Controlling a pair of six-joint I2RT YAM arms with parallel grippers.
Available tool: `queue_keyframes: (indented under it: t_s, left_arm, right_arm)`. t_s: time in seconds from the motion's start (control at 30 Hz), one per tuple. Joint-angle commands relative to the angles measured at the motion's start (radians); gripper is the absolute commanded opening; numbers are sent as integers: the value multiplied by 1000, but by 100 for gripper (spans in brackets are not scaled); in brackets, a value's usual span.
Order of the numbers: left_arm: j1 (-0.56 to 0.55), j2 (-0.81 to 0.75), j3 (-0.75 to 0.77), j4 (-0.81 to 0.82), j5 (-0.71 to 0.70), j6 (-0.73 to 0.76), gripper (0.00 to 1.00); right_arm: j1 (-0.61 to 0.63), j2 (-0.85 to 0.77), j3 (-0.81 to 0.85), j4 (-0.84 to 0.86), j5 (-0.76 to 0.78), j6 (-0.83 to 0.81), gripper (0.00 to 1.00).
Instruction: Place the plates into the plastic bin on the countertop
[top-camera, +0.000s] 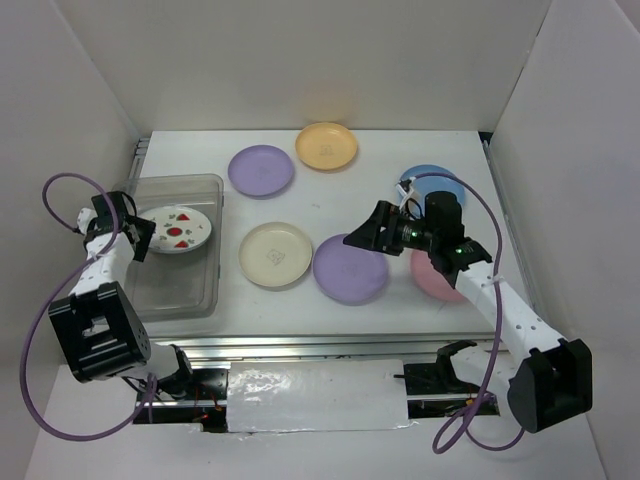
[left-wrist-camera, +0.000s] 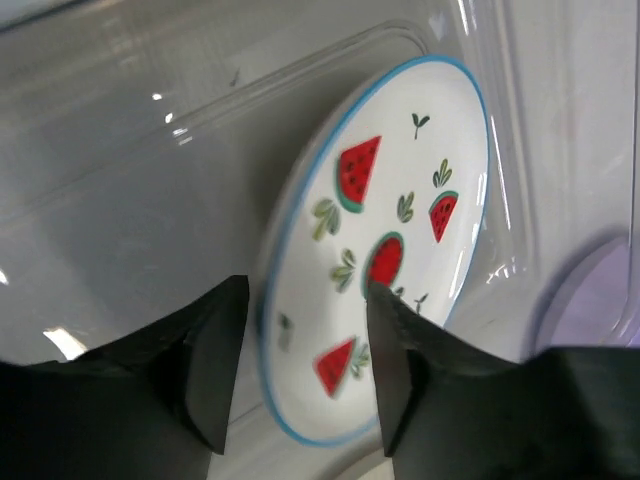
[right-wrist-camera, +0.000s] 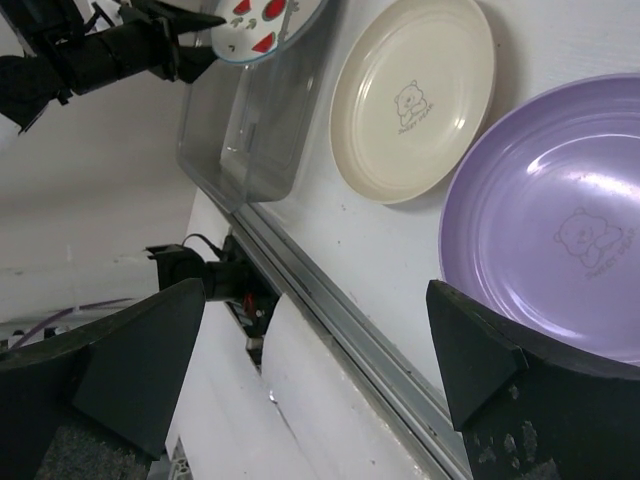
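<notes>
White countertop (top-camera: 300, 310) is carrying the cream plate (right-wrist-camera: 415, 100) and lilac plate (right-wrist-camera: 560, 240), each showing a printed bear above lettering too small to read; the fruit-patterned plate (left-wrist-camera: 400, 200) is sitting tilted over the plastic bin (top-camera: 170, 290), the left gripper (left-wrist-camera: 305, 370) straddling its rim, no longer pinching it; the right gripper (top-camera: 365, 238) is hanging spread wide above the lilac plate; its arm is hiding parts of the pink plate (top-camera: 432, 280) and blue plate (top-camera: 425, 178).

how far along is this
Done: fruit plate just being released into the plastic bin. In hand: nothing gripped now, left fingers opening around the fruit plate, tilted over the bin. Left on the countertop: far lilac plate, near lilac plate, orange plate, cream plate, blue plate, pink plate; right fingers open above the near lilac.
</notes>
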Motion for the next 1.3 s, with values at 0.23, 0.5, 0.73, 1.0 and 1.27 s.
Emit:
queue_keyframes:
  t_s: [0.23, 0.5, 0.73, 1.0, 1.27]
  left_arm:
    - [7, 0, 80, -142, -83, -37, 83]
    - [1, -55, 255, -314, -83, 99, 99]
    - [-57, -274, 270, -365, 88, 369, 99]
    - [-84, -423, 158, -389, 181, 480, 99]
    - [-105, -450, 152, -398, 230, 506, 99]
  right_arm:
    - [66, 0, -7, 29, 84, -4, 100]
    - [69, 108, 42, -211, 613, 45, 100]
    - [34, 131, -65, -203, 778, 170, 100]
    - [44, 286, -117, -175, 812, 186, 100]
    - [60, 379, -153, -111, 767, 204, 34]
